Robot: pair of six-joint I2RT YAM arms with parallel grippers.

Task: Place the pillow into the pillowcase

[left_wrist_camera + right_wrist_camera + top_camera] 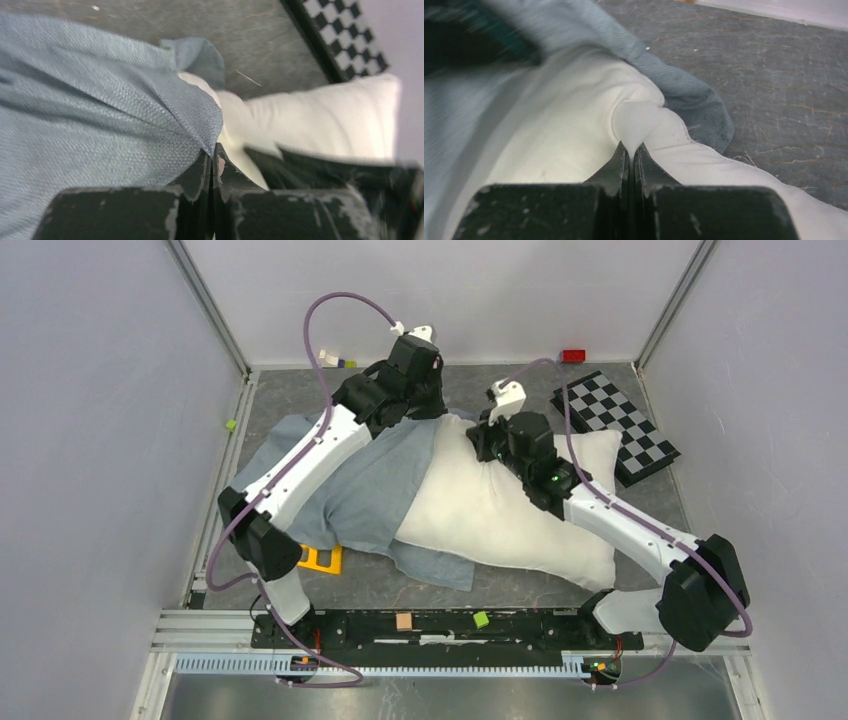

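plump white soft-fabric pillow (549, 135) pinched at a bunched fold by black two-finger right gripper (630, 151), jaws pressed together on the fabric, wrinkled blue-grey cloth pillowcase (689, 95) lapped around pillow's far edge, scratched dark grey table (784, 75) seen beyond, dark blurred shape (469, 40) at top left

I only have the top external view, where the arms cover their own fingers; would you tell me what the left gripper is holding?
Observer: In the left wrist view, the left gripper is shut on a fold at the edge of the pillowcase.
Operator: Thank you. And the right one?
Observer: In the right wrist view, the right gripper is shut on a pinch of white fabric of the pillow, close to its seam.
Operator: Is there pillowcase cloth under that corner?
Observer: Yes, blue-grey cloth pokes out from beneath the pillow's edge there and lies on the table.
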